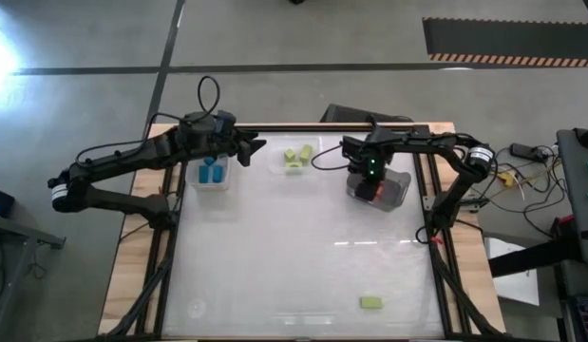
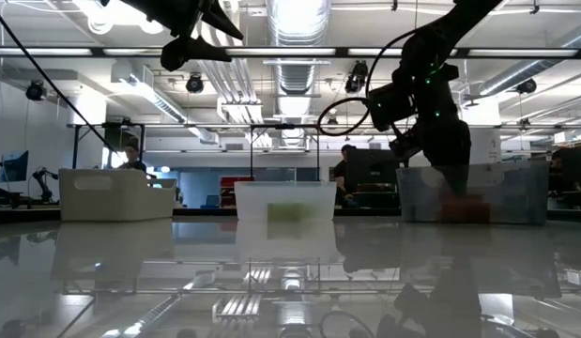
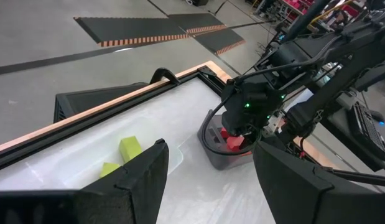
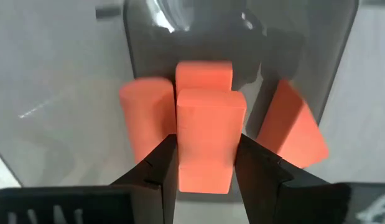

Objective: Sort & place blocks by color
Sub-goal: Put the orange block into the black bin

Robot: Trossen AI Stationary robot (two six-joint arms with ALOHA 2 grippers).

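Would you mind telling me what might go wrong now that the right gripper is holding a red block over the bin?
1. The right gripper holds a red block just above three other red blocks in the grey bin; released here, it may land on them and sit askew.
2. One green block lies alone at the table's near edge, far from the green bin, and could be overlooked.

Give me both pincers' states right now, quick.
Left pincer: open, empty, raised near the bin of blue blocks.
Right pincer: closed on a red-orange block, over the grey bin holding other red-orange blocks.
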